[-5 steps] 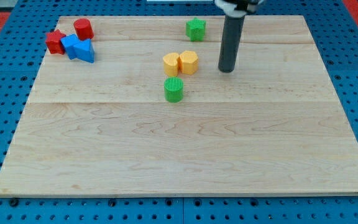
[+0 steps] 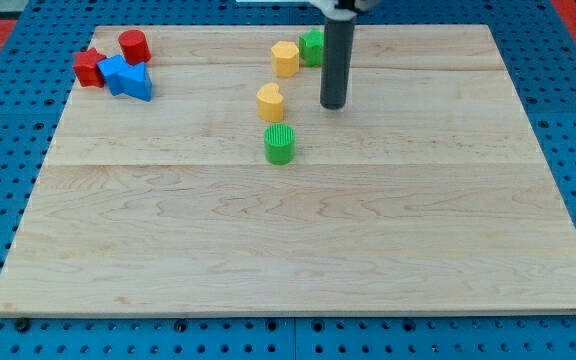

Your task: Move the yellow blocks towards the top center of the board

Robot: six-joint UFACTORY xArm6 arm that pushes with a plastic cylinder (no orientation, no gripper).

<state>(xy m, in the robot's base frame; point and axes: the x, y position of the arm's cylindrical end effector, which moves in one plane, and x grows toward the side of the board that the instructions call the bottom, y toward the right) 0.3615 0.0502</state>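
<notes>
Currently, no claw is fitted, so no open/shut state applies; my tip is seen right of the yellow heart-ish block, w/ the yellow hexagonal block at top center, touching the green block. Both are judged small, light, rigid & slidey on the board, so the heart-ish one is prob. best pushed from its lower side, through the middle, to avoid spin.

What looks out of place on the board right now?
Nothing is damaged or tipped. The two yellow blocks sit apart: the yellow hexagonal block is by the green block near the top; the other yellow block sits lower, left of my tip.
</notes>
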